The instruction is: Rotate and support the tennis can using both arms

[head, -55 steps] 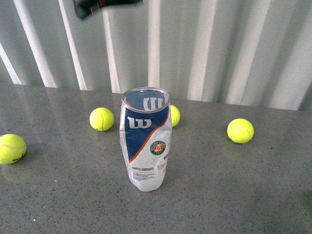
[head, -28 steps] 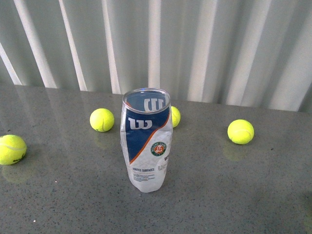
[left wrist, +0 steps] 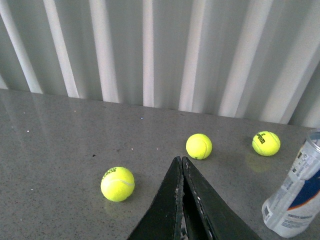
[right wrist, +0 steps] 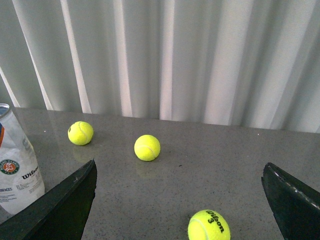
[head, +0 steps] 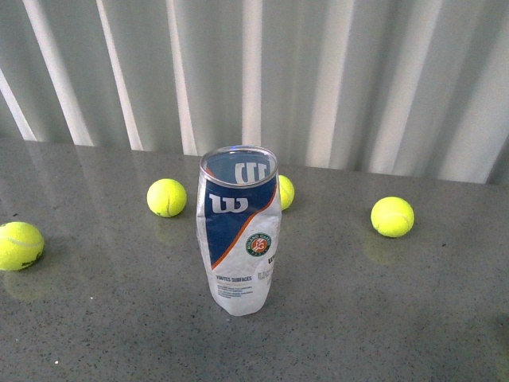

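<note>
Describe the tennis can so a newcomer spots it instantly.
On the grey table before the white curtain, the tennis can stands upright, centre front. It is the only tall thing among round yellow-green balls: a clear tube, navy, white and orange label, white W, silver rim.

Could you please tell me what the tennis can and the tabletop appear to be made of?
Tennis can: apparently thin clear plastic under a glossy printed label, dented low down, with a shiny metallic-looking rim. Tabletop: probably polished stone or a composite; it is grey, speckled and faintly mirrors the tennis balls.
</note>
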Motion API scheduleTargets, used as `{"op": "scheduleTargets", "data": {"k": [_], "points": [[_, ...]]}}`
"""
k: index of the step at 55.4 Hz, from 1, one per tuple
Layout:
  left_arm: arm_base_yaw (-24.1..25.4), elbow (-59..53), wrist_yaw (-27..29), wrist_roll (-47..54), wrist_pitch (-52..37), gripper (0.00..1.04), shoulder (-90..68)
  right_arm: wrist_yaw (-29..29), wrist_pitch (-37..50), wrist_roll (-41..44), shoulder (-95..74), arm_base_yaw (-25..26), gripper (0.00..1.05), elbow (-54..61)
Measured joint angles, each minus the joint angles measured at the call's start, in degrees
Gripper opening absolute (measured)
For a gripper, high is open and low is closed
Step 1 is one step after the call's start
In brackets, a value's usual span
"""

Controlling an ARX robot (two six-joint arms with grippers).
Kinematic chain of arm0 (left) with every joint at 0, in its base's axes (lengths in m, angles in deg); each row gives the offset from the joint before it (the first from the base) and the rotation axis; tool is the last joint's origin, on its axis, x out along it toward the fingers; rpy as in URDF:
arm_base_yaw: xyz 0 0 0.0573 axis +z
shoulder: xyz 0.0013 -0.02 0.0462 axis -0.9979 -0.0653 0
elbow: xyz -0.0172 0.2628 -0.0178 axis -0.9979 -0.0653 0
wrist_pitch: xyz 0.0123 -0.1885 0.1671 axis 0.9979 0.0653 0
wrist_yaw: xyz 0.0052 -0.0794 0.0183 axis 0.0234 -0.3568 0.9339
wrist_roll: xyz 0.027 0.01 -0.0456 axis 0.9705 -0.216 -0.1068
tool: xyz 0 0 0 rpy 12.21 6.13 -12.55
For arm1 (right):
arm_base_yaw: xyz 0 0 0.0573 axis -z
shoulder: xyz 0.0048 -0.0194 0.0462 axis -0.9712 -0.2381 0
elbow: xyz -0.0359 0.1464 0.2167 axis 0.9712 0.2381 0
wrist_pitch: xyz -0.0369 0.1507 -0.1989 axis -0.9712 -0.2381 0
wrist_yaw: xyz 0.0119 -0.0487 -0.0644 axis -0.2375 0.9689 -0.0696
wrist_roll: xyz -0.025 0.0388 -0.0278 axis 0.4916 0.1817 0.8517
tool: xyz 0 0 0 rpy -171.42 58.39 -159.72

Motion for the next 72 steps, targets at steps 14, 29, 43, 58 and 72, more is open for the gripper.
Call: {"op": "scheduleTargets", "data": {"k": [14,29,43,58,72], "points": [[-4.0,-3.8,3.8,0.0,3.2,0.04,7.0,0.0,0.0,0.0,0.0,0.0,0.98,0.0],[-10.5,-6.2,9.8,-0.2,7.8,0.04,14.2,0.0,0.0,0.0,0.0,0.0,0.98,0.0],[-10.5,-7.7,10.0,-0.2,9.8,0.04,19.3,0.0,0.0,0.0,0.0,0.0,0.98,0.0],[-10.5,-7.7,10.0,-0.2,15.3,0.04,24.9,0.0,0.0,0.0,0.0,0.0,0.98,0.0],[-10.5,-7.6,9.9,-0.2,25.6,0.04,33.4,0.0,0.0,0.0,0.0,0.0,0.98,0.0]]}}
